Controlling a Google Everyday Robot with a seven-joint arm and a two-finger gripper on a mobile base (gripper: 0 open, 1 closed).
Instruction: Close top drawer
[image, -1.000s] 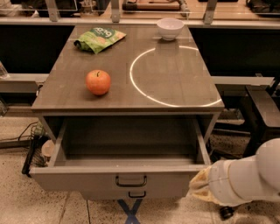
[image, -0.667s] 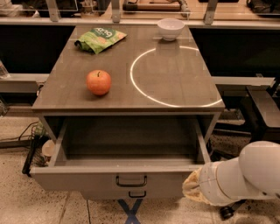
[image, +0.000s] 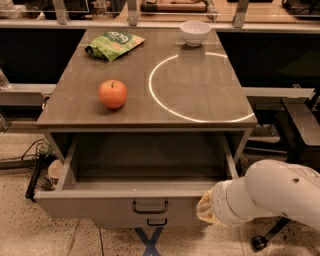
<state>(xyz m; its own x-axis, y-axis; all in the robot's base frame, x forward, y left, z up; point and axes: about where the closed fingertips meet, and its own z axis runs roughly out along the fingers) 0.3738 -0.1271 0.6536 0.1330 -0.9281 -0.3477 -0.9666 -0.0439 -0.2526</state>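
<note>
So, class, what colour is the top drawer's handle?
Dark handle, camera view; gripper at the top drawer front's right end.

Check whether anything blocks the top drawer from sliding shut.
Nothing visible does. The top drawer looks empty inside, with no object across its path under the table. The gripper is at the drawer front's right end.

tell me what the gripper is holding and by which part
Cannot be told: the gripper is at the front right corner of the open top drawer.
</note>
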